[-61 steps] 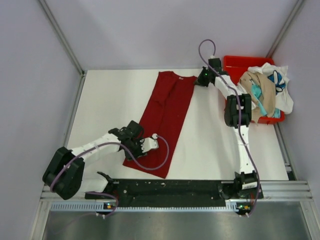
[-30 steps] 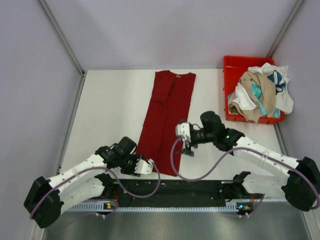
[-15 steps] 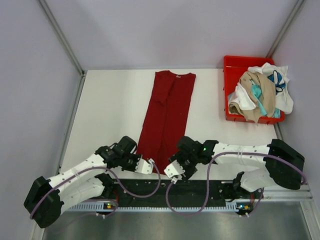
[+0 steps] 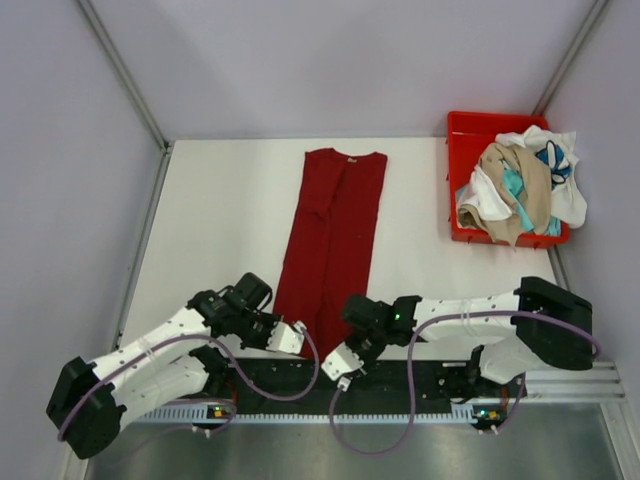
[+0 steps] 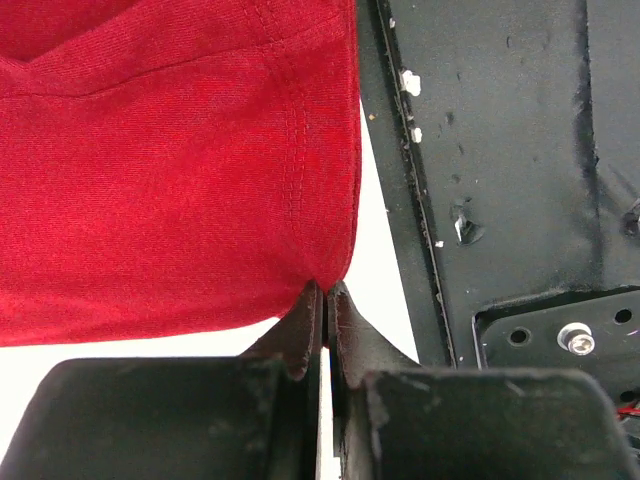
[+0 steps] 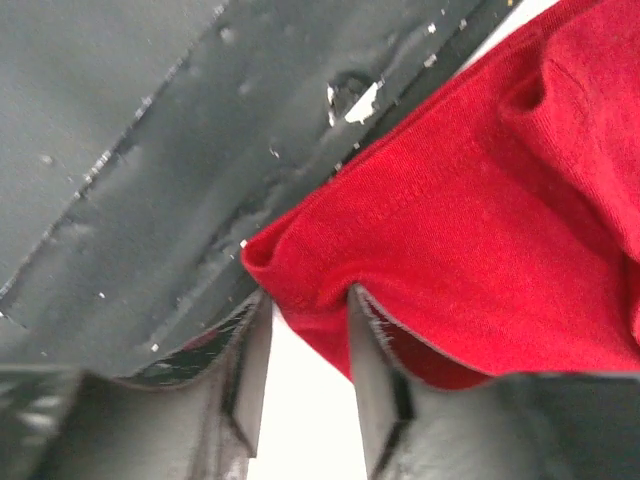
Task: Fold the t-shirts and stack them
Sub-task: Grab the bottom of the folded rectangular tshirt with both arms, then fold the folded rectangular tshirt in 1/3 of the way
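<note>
A red t-shirt (image 4: 335, 220), folded into a long narrow strip, lies down the middle of the white table (image 4: 220, 200), collar at the far end. My left gripper (image 4: 293, 337) is at its near left corner. In the left wrist view the left gripper (image 5: 326, 290) is shut on the hem corner of the shirt (image 5: 170, 150). My right gripper (image 4: 340, 362) is at the near right corner. In the right wrist view the right gripper (image 6: 305, 325) stands open, with the bunched corner of the shirt (image 6: 480, 200) between its fingers (image 6: 372, 370).
A red bin (image 4: 462, 125) at the back right holds a heap of light-coloured clothes (image 4: 520, 185) spilling over its rim. The black base rail (image 4: 400, 378) runs along the near table edge, just beyond both grippers (image 5: 500, 150) (image 6: 120, 150).
The right arm swung from the shirt's far end down to its near right corner. The left gripper stayed at the near left corner. The shirt has slid slightly toward the near edge.
</note>
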`<state>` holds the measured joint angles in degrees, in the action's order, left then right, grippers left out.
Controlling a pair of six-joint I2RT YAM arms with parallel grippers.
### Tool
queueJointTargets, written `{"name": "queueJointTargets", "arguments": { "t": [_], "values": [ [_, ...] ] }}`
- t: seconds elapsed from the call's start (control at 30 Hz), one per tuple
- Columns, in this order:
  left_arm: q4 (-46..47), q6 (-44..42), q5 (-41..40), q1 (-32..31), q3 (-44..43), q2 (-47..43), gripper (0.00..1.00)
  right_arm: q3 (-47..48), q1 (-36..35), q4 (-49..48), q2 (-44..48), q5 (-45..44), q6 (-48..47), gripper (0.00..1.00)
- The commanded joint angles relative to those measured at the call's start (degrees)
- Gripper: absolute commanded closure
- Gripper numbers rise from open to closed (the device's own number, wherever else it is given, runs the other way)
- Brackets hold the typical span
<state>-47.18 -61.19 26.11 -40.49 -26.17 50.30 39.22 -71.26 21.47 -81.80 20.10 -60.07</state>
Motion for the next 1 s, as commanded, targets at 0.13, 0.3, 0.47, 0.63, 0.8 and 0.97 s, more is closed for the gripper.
{"name": "queueJointTargets", "arguments": {
  "t": [0.13, 0.3, 0.47, 0.63, 0.8, 0.97],
  "values": [
    [0.49, 5.70, -1.39, -0.38, -5.10, 0.24, 1.00, -0.64, -0.81, 1.03, 3.21, 2.05, 7.86, 1.00],
    [6.83, 13.02, -12.03, -0.29, -10.90, 2.86, 1.00, 4.01, 10.25, -0.20, 8.76, 8.63, 15.67, 1.00],
    [10.69, 17.76, -17.91, 1.02, -18.19, 10.50, 1.00, 7.97, 22.63, -3.80, 7.45, 14.78, 22.88, 1.00],
    [15.37, 25.84, -23.58, 10.93, -31.35, 24.90, 1.00, 10.70, 36.61, -16.52, 0.08, 20.59, 34.56, 1.00],
    [15.00, 25.95, -20.75, 13.60, -42.19, 37.83, 1.00, 14.20, 43.04, -25.16, -8.27, 20.07, 41.43, 1.00],
    [15.89, 23.31, -22.06, 13.86, -48.34, 46.36, 1.00, 16.59, 48.32, -29.19, -13.64, 19.19, 48.46, 1.00]
  ]
}}
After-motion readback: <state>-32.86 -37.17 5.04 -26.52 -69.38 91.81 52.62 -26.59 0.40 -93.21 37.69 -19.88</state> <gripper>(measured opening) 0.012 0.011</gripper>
